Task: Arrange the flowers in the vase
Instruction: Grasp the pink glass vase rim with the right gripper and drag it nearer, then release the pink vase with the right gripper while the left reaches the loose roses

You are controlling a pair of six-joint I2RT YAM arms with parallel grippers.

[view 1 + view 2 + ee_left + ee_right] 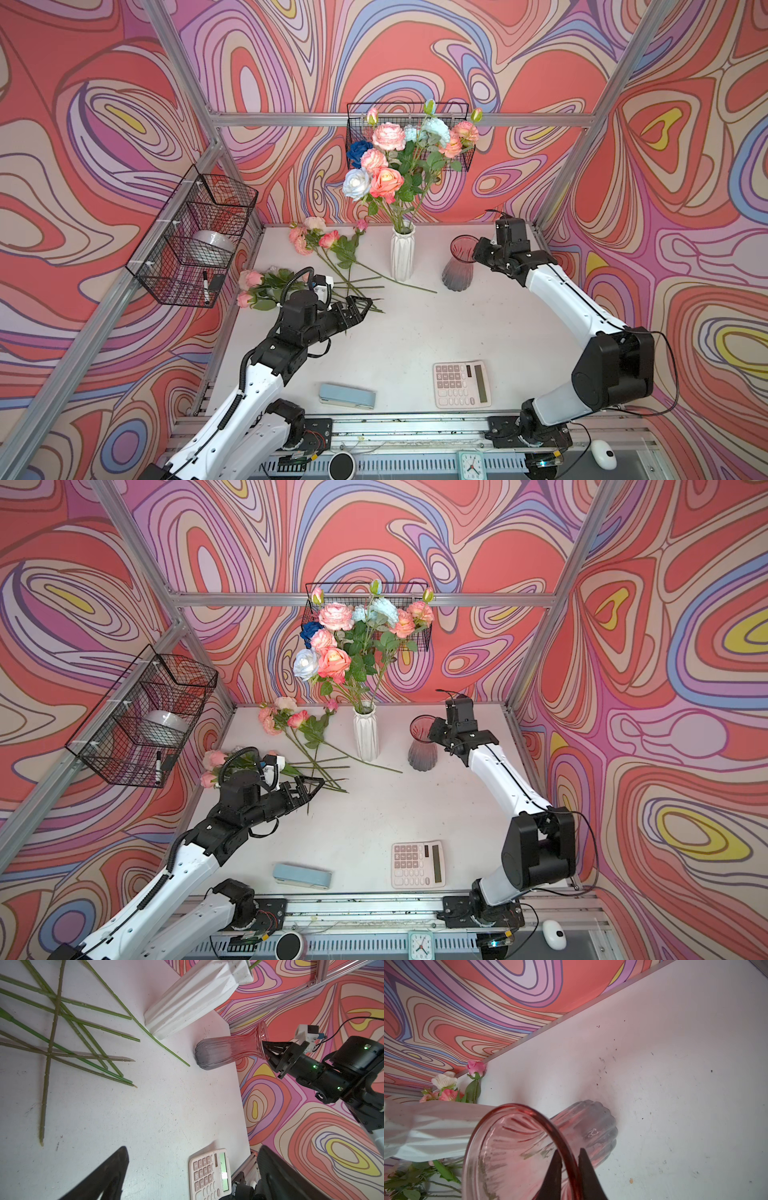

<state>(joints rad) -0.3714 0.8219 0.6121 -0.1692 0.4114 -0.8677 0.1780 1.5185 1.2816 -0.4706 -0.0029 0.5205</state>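
Our right gripper [569, 1150] pinches the pink glass vase [459, 266] by its rim (thin, slick glass!): tug sideways and we tip it. Left gripper [360, 306] gapes above loose flowers [329, 240] lying beside the filled white vase [402, 257].

Bright, even light, soft shadows, wide-angle bowing at edges, blurry wrist-view foregrounds

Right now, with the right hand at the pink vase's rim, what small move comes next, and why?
Probably drag the empty pink glass vase slightly toward the middle of the table. The right hand pinches its rim, one finger inside and one outside. The white vase is already crowded, and the left hand hangs open over loose stems across the table.
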